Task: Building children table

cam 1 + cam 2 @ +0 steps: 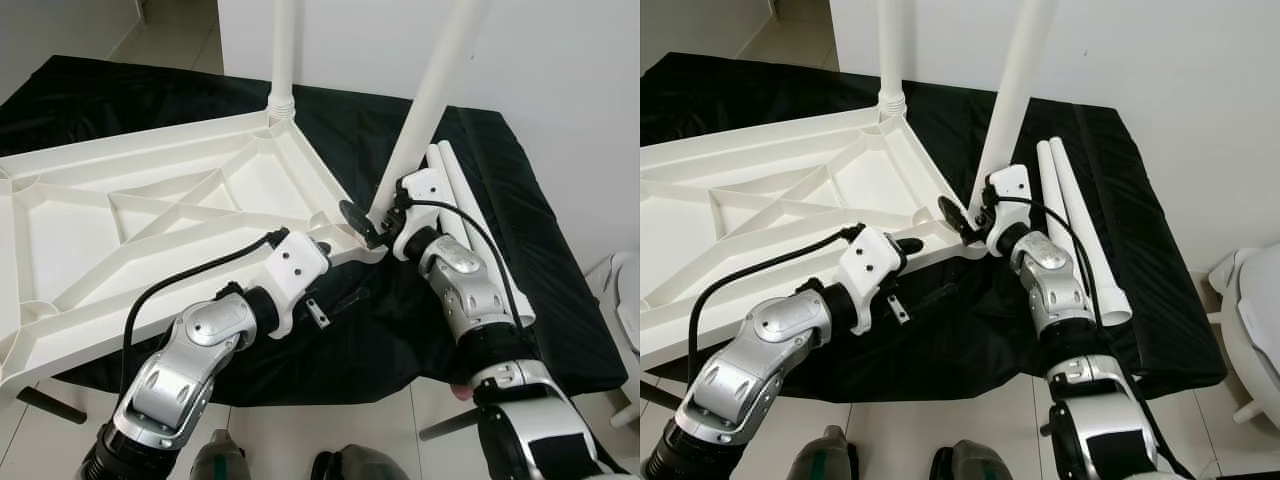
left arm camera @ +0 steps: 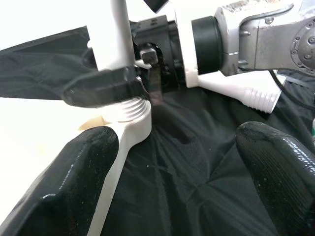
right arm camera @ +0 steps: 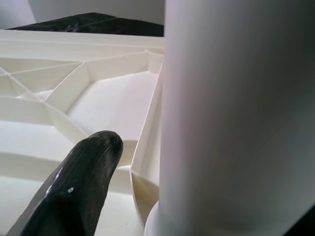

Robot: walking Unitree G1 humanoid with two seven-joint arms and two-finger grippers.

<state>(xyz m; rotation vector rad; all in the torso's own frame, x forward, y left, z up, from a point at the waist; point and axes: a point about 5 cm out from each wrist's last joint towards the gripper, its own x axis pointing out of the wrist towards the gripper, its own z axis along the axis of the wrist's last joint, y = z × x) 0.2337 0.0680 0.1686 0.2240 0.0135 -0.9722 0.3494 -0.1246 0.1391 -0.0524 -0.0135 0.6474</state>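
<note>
Upturned white tabletop (image 1: 150, 220) on black-covered desk (image 1: 520, 200); right end effector (image 1: 375, 225) open around leaning leg (image 1: 425, 110) at near corner socket, left end effector (image 2: 162, 162) wide beside that corner, so straighten leg upright before twisting threads home, brace the top.

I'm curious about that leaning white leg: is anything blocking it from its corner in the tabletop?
Nothing visible. The leg, between the right gripper's open fingers, already sits at the tabletop corner.
</note>
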